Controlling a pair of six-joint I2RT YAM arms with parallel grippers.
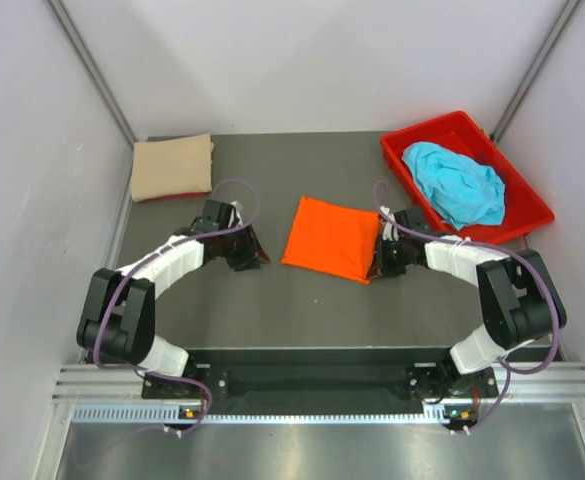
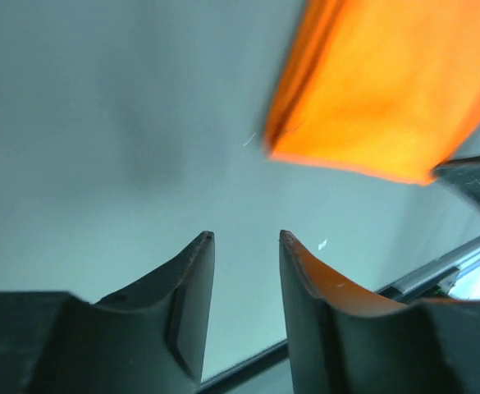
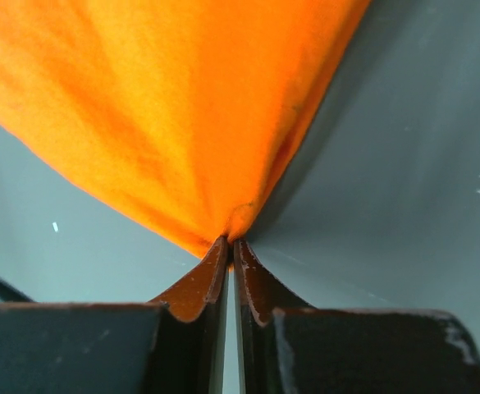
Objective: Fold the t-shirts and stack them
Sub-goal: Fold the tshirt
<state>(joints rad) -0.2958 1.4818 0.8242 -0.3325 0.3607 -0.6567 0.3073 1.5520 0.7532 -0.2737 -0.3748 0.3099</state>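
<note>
A folded orange t-shirt [image 1: 332, 238] lies flat at the table's middle. My right gripper [image 1: 380, 258] is shut on its near right corner; in the right wrist view the fingertips [image 3: 230, 242] pinch a point of the orange cloth [image 3: 182, 107]. My left gripper [image 1: 247, 250] stands open to the left of that shirt, apart from it. The left wrist view shows nothing between its fingers [image 2: 246, 238], and the orange shirt [image 2: 387, 90] lies ahead to the right. A folded tan t-shirt [image 1: 172, 167] rests at the back left. A crumpled turquoise t-shirt [image 1: 457, 182] lies in the red bin [image 1: 432, 132].
The red bin sits at the back right, angled against the right wall. White enclosure walls close in the table on the left, right and back. A metal rail runs along the near edge by the arm bases.
</note>
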